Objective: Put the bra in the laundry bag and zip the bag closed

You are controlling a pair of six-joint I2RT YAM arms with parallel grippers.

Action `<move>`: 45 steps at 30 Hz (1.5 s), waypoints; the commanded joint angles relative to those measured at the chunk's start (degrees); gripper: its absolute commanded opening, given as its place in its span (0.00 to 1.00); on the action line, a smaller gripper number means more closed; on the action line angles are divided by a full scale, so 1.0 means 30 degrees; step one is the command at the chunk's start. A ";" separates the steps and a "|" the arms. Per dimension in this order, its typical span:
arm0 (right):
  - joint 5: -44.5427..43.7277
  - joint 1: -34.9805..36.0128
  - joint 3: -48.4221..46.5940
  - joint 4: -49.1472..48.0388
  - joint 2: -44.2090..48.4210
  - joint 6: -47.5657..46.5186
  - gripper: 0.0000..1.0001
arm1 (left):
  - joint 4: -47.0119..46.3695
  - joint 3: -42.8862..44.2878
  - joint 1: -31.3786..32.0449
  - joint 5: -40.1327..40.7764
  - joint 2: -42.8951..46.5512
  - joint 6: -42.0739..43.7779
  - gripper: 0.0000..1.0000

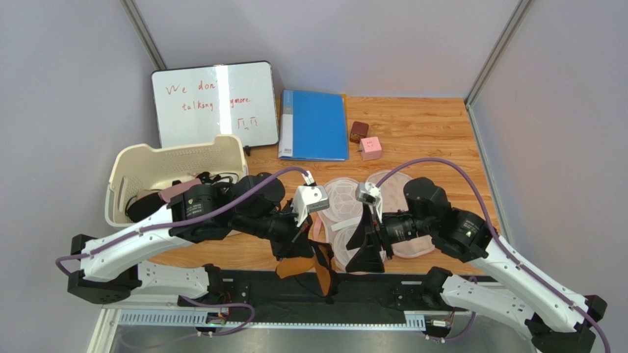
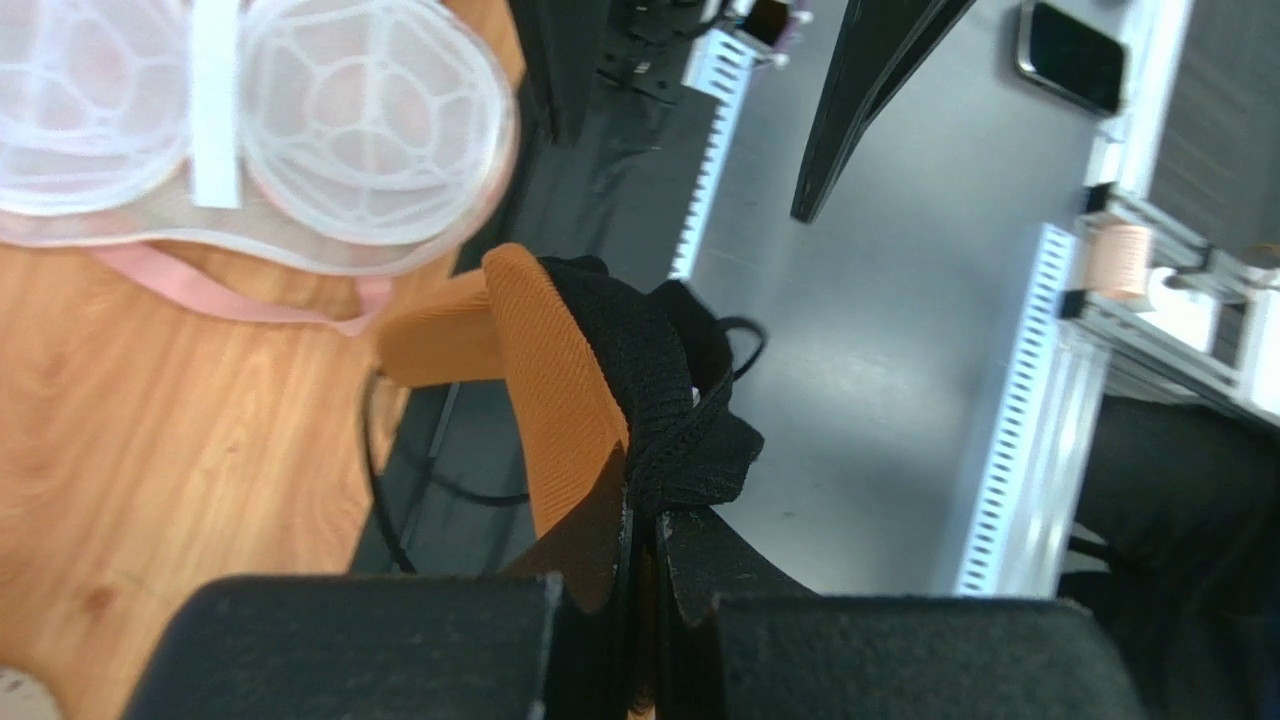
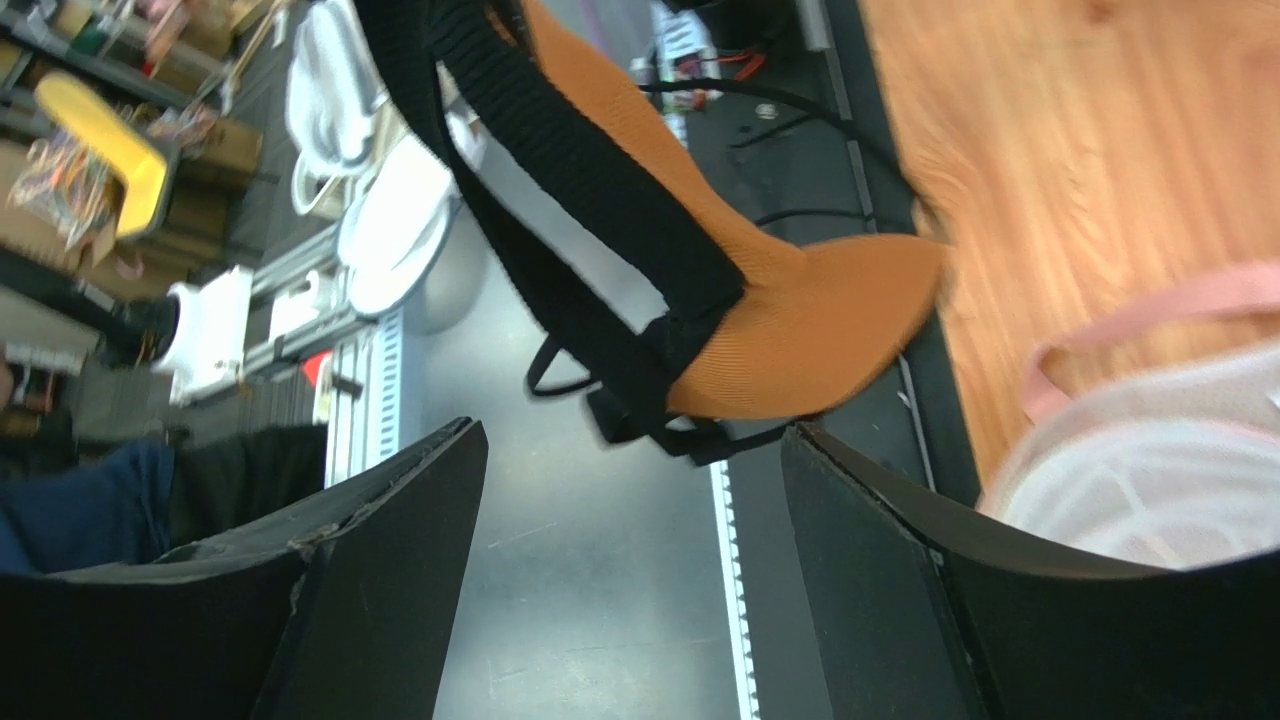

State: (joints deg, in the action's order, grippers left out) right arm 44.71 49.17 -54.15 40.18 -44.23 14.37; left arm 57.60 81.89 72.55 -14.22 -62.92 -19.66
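The orange-brown bra (image 1: 301, 266) hangs over the table's near edge, its black straps bunched. My left gripper (image 1: 296, 246) is shut on the bra (image 2: 559, 368) where black band and orange fabric meet, as the left wrist view (image 2: 661, 525) shows. The laundry bag (image 1: 346, 202) lies open on the wood, white mesh cups up, pink edging around them (image 2: 346, 135). My right gripper (image 1: 366, 251) stands open just right of the bra, over the bag's near edge. Between its fingers (image 3: 631, 510) nothing is held; the bra (image 3: 781, 315) hangs beyond the tips, with the bag (image 3: 1157, 465) at the right.
A cream plastic basket (image 1: 147, 173) with dark and pink garments stands at the left. A whiteboard (image 1: 214, 103) and a blue folder (image 1: 315, 125) lie at the back. A brown box (image 1: 359, 131) and a pink box (image 1: 371, 147) sit beside the folder.
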 commanded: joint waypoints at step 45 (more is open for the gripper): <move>-0.3502 0.5559 0.3081 -0.8920 0.0091 0.3972 0.00 | 0.2909 0.2082 -0.2592 -0.0293 0.0374 -0.1005 0.62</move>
State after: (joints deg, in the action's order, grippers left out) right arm 41.45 67.77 -41.60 1.96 -46.24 29.63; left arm 59.99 81.97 65.58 -30.68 -64.84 -25.08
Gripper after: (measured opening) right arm 0.015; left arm 0.551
